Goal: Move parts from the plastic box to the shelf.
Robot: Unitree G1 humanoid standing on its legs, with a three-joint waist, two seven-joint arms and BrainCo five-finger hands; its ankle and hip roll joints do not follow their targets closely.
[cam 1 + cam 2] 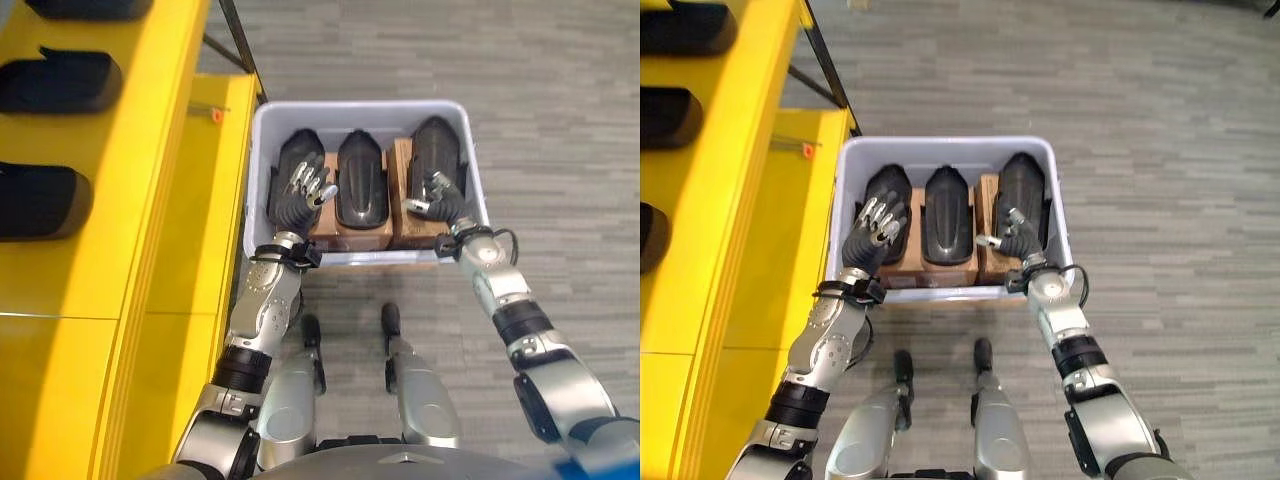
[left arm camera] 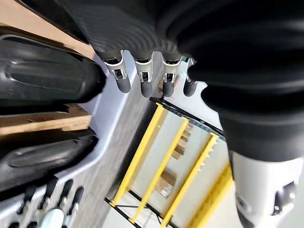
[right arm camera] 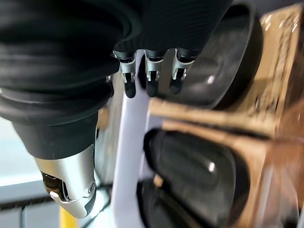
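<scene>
On the grey floor (image 1: 560,120), seen from the left eye, a pale plastic box (image 1: 262,130) stands beside the yellow shelf (image 1: 150,200). Three black parts (image 1: 361,178) lie side by side in it on brown blocks (image 1: 330,165). From the right eye, the left hand (image 1: 872,238) hovers over the leftmost part with fingers spread, and the right hand (image 1: 1015,237) over the rightmost, fingers loosely apart. Both wrist views show straight fingers (image 2: 145,78) holding nothing.
</scene>
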